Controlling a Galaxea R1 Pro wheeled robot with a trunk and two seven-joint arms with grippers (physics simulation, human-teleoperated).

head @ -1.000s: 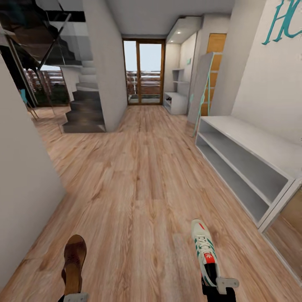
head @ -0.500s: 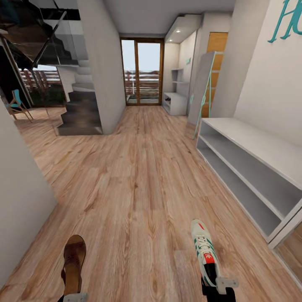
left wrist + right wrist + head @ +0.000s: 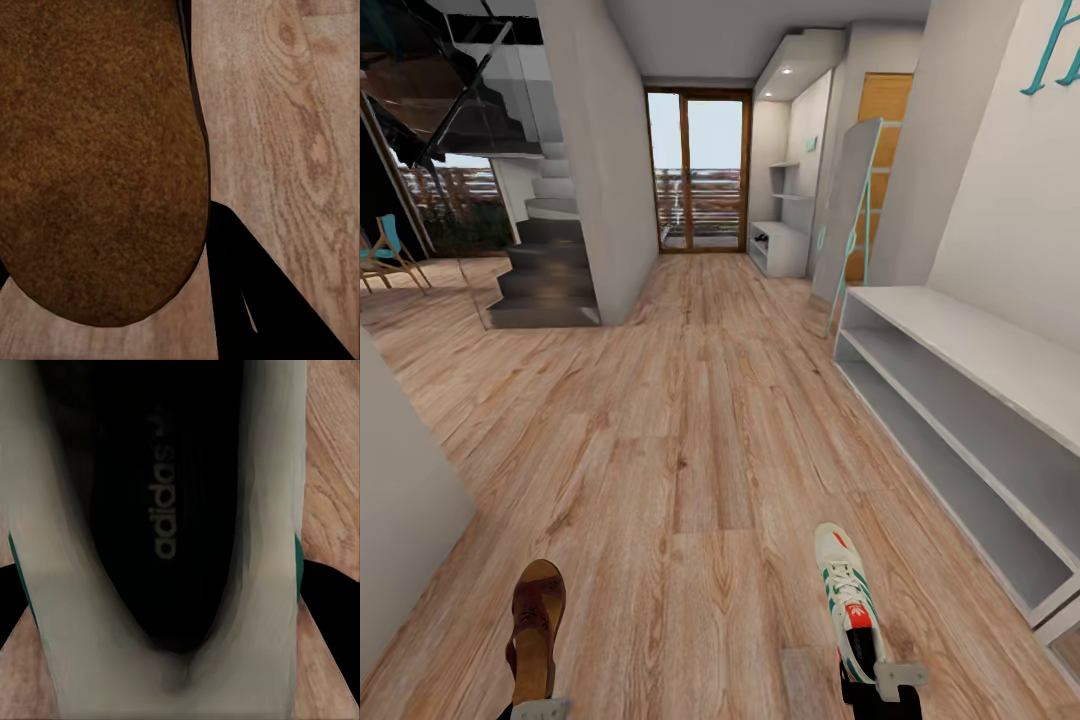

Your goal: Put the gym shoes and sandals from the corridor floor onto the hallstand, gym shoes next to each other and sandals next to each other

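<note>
A dark brown sandal (image 3: 537,625) hangs above the corridor floor (image 3: 700,420) at the head view's lower left, with my left gripper (image 3: 541,707) shut on its heel end. In the left wrist view the sandal's sole (image 3: 97,157) is close up beside one dark finger (image 3: 247,300). A white gym shoe (image 3: 844,590) with green stripes and a red tongue is held at the lower right, my right gripper (image 3: 878,685) shut on its heel. Its dark inside (image 3: 161,510) shows in the right wrist view. The pale grey hallstand (image 3: 960,400) runs along the right wall, its two tiers bare.
A grey wall corner (image 3: 400,500) juts in at the near left. Dark stairs (image 3: 545,275) rise behind a pillar (image 3: 595,160). A leaning grey panel with a teal frame (image 3: 850,220) stands past the hallstand. A second white shelf unit (image 3: 780,245) and a glass door (image 3: 698,170) close the corridor's far end.
The whole view has shifted: the hallstand has slid right and nearer, and the left wall corner has dropped back. The sandal and gym shoe keep their places in my grippers.
</note>
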